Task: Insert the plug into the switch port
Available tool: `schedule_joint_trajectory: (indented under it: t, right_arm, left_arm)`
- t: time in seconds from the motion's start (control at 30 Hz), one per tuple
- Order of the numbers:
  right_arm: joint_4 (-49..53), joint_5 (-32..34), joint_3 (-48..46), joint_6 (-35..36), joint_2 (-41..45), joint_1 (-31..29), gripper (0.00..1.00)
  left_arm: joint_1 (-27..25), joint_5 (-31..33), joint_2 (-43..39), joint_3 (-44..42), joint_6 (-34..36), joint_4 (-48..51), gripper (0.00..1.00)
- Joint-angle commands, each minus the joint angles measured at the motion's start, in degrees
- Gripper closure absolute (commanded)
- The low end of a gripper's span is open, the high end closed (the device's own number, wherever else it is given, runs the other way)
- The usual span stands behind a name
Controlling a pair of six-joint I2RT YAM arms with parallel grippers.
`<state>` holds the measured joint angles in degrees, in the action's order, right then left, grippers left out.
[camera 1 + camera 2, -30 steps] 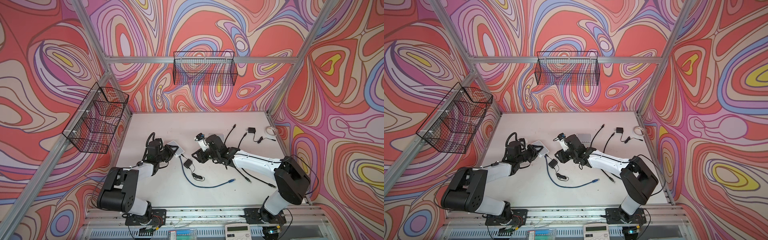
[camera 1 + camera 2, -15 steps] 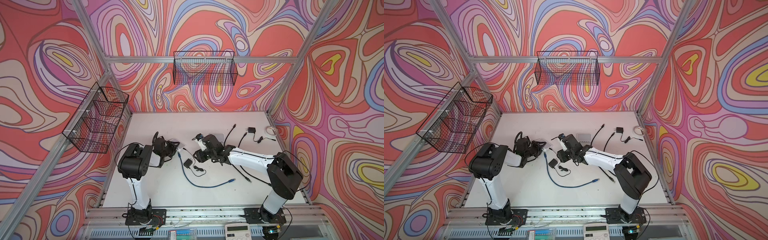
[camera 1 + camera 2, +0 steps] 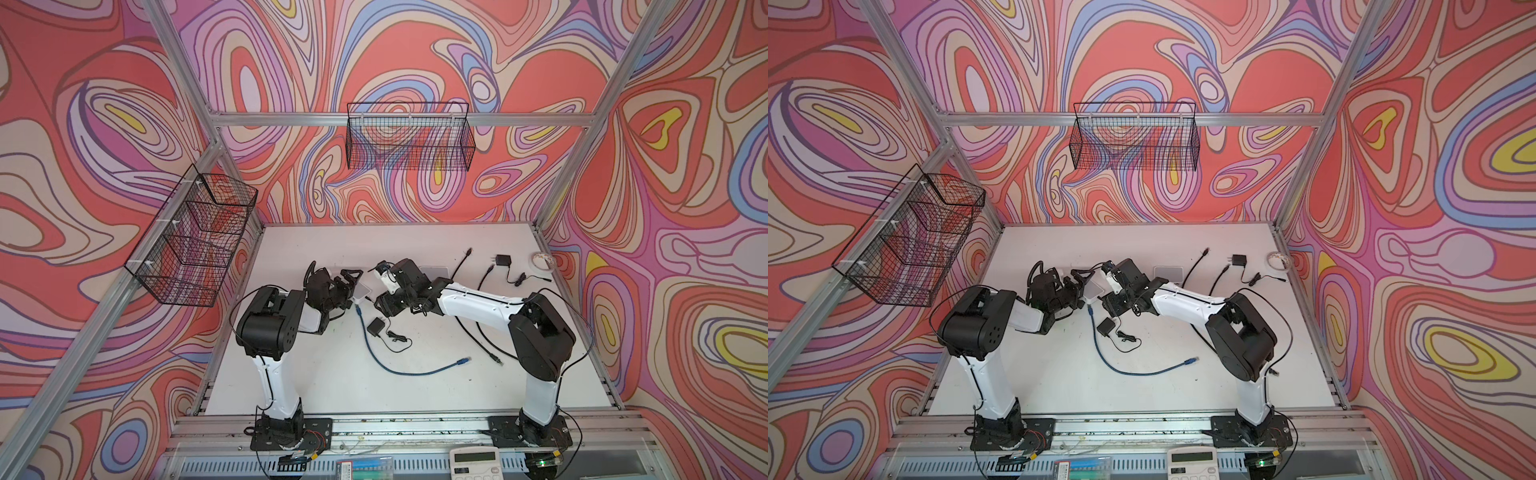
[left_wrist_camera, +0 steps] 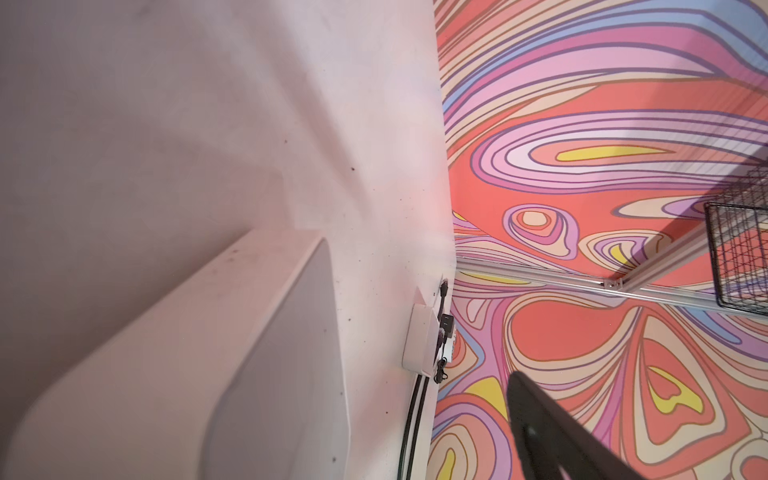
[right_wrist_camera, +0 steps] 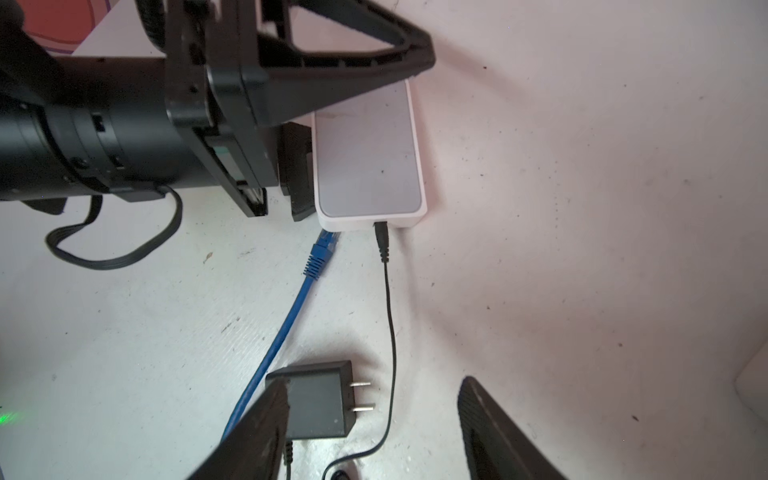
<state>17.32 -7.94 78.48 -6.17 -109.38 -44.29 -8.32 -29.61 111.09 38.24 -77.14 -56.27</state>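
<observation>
Gaping released, left pincer (image 3: 351,288) and right pincer (image 5: 372,387) sit near the smooth white rounded switch (image 5: 368,158) — black barrel plug (image 5: 381,240) seated.

Robot arms (image 3: 272,328): 2, left and right of centre
Wire baskets (image 3: 409,143): 2, upper centre and middle left
White switch boxes (image 5: 368,158): 2, both near centre
Blue network cable (image 5: 286,328): 1, centre
Black power adapters (image 5: 320,399): 2, centre and right of centre
Loose black leads (image 3: 469,252): 2, right of centre
White ring (image 3: 533,261): 1, middle right
Calculator (image 3: 473,459): 1, bottom edge
</observation>
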Motion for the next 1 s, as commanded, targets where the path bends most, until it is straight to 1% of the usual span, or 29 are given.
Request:
schedule_joint_trajectory:
  t: [0.0,0.1,0.13,0.2,0.23,0.27,0.37,0.5,0.67,0.83,0.97]
  right_arm:
    - [1.73,-1.75,2.89,3.34,-1.68,0.31,0.28]
    - [3.5,-2.14,6.42,5.25,-3.91,0.36,0.22]
    - [3.96,-2.15,7.48,5.74,-4.6,0.37,0.15]
    - [4.38,-2.12,9.49,6.54,-6.06,0.39,0.12]
    - [4.39,-2.52,10.16,6.93,-6.65,0.43,0.06]
    - [4.38,-2.63,10.92,7.05,-7.25,0.4,0.02]
    - [4.24,-3.2,12.76,6.97,-8.73,0.43,0.02]
    - [3.96,-3.5,14.21,5.96,-10.03,0.43,0.02]
    - [4.56,-4.36,15.8,5.93,-11.66,0.42,0.02]
    - [5.93,-5.82,18.23,6.9,-13.52,0.43,0.02]
    - [8.23,-6.19,21.14,7.99,-15.61,0.29,0.02]
  left_arm:
    - [0.71,1.39,0.95,-2.25,0.12,6.52,0.0]
    - [1.83,1.16,-0.95,-3.27,1.5,8.93,0.0]
    - [2.35,0.97,-1.69,-3.68,1.96,9.54,0.0]
    - [3.65,-0.11,-3.53,-3.96,3.12,12.28,0.0]
    - [4.23,-0.58,-4.33,-3.96,3.8,13.61,0.0]
    - [4.67,-1.01,-5.44,-3.92,4.8,15.55,0.0]
    - [5.54,-0.75,-9.81,-3.14,8.88,22.75,0.0]
    - [5.68,1.94,-16.63,1.58,17.29,41.17,0.0]
    - [5.68,7.71,-22.98,7.48,24.88,61.04,0.0]
    - [5.88,11.94,-27.99,8.85,28.05,69.28,0.0]
    - [6.66,14.27,-29.83,10.63,30.63,77.33,0.0]
